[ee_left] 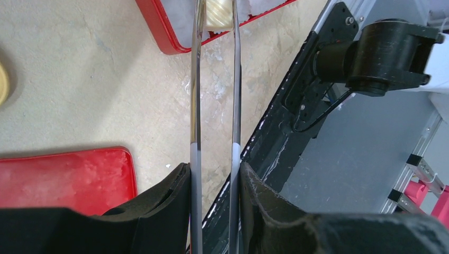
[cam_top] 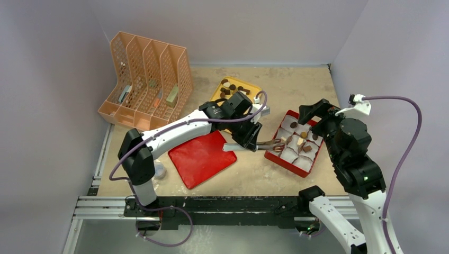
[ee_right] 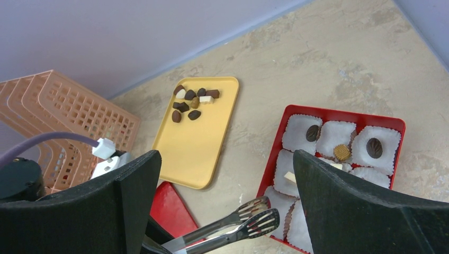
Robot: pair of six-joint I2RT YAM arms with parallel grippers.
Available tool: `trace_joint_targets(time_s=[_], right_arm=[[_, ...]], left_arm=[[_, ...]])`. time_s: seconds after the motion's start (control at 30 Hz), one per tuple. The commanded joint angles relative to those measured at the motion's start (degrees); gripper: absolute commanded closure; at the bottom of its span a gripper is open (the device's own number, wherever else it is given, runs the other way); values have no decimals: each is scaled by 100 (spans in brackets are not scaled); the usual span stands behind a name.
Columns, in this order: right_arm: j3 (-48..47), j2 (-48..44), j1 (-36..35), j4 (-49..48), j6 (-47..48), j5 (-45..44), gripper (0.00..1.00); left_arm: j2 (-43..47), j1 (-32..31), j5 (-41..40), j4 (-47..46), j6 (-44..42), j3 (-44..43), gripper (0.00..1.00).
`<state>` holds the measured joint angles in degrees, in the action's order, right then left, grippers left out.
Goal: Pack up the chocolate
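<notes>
- the left hand is clamped on a pair of metal tongs, with its two black fingers pressed against the outsides of the tong arms.
- the tong tips are right at the near-left rim of the red box, with nothing visible between them.
- the right hand is spread wide apart with nothing between its fingers, and it hangs above the right side of the table, looking down on the box.
- the box is lined with white paper cups; several of them visibly hold one piece each, among them a dark piece, a gold-brown piece, another dark piece and a pale block.
- the rest of the loose chocolate, a mix of dark, tan and white pieces, sits bunched at the far end of the yellow tray, well apart from the box.
- a red lid lies flat on the table below the left arm, left of the box.
- an orange slotted rack stands in the far-left corner, beside the tray.
</notes>
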<state>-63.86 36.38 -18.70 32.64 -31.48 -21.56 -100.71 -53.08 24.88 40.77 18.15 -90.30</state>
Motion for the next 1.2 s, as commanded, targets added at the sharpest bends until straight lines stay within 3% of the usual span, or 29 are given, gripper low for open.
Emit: trace_joint_targets(time_s=[0.0, 0.57, 1.17], right_arm=[[-92, 23, -15, -269, -50, -67, 4], [-84, 1, -11, -269, -53, -59, 4], [-103, 27, -16, -302, -34, -24, 4]], left_arm=[[-88, -27, -83, 14, -213, -297, 74], [-169, -27, -263, 71, -285, -365, 64], [138, -27, -875, -77, -127, -677, 66]])
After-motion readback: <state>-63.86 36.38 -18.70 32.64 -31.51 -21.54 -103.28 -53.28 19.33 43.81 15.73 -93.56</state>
